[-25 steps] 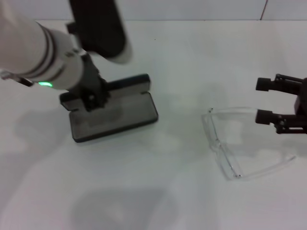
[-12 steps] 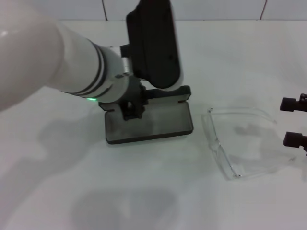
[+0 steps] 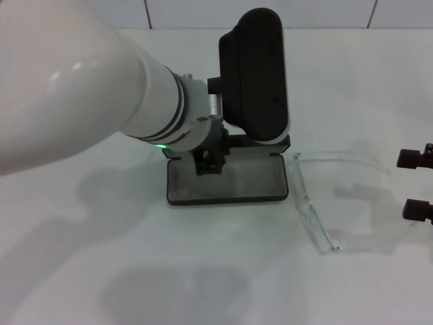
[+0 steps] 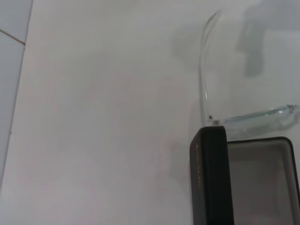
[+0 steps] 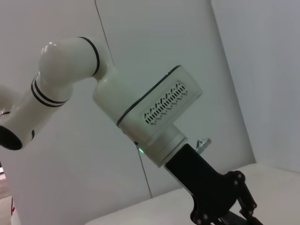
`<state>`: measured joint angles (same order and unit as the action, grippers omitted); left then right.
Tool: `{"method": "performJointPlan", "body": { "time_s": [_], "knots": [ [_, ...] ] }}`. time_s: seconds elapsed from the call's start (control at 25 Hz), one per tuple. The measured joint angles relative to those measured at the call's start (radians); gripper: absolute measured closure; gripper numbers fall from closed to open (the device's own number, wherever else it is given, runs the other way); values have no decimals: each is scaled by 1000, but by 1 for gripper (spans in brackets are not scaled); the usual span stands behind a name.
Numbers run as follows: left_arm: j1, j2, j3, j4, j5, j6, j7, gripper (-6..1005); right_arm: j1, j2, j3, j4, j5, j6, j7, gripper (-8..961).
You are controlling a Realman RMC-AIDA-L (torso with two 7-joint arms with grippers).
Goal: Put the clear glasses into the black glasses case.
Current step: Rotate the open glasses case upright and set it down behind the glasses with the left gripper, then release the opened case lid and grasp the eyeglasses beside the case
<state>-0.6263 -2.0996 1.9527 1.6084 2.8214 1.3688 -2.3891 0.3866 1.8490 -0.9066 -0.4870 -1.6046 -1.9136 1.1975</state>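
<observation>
The black glasses case (image 3: pixel 228 181) has shifted across the worktop (image 3: pixel 203 284) over the last second: it started in the left-centre of the head view, well apart from the clear glasses (image 3: pixel 338 203), and now lies in the middle of the frame with its right end just beside the glasses' near corner. It travelled with the left tool (image 3: pixel 210 161), whose dark fingers sit on the case's back edge by the hinge; they appear closed on that edge, though the contact is partly hidden by the wrist. The case is open, grey lining facing up, lid (image 3: pixel 255 74) standing upright behind the tray. The left wrist view confirms the new spacing: the lid edge with its small orange lettering (image 4: pixel 208 180) sits almost against the glasses' hinge (image 4: pixel 211 119), one clear arm running away from it across the white surface. The glasses have not moved; they lie unfolded at the right of the head view, arms spread. The right tool (image 3: pixel 414 184) has drawn back to the right edge of the frame, its two fingertips apart and holding nothing, clear of the glasses. Judgement: the container has been brought to the object, so the transfer path is now short. The glasses remain outside the case, and probably need their arms folded, since spread they look wider than the tray.
</observation>
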Motion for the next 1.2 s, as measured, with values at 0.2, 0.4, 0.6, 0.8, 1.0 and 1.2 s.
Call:
{"method": "performJointPlan", "body": {
  "time_s": [0.2,0.4,0.6,0.8,1.0,1.2],
  "knots": [
    [-8,0,3,-16,0,-47,-22,793,-3,1,0,6,0,4,-10,110],
    [-7,0,13,-42,3,-58,-24,771,-5,2,0,5,6,5,-11,110],
    [-3,0,30,-60,11,-81,-32,749,-5,4,0,5,6,7,-11,111],
    [-1,2,31,-53,12,-86,-52,727,-4,4,6,6,6,11,-11,111],
    [1,4,11,22,7,-37,-75,672,-4,6,32,7,3,36,3,111],
    [14,4,-60,151,-61,19,-73,648,25,10,37,-16,3,74,108,111]
  ]
}}
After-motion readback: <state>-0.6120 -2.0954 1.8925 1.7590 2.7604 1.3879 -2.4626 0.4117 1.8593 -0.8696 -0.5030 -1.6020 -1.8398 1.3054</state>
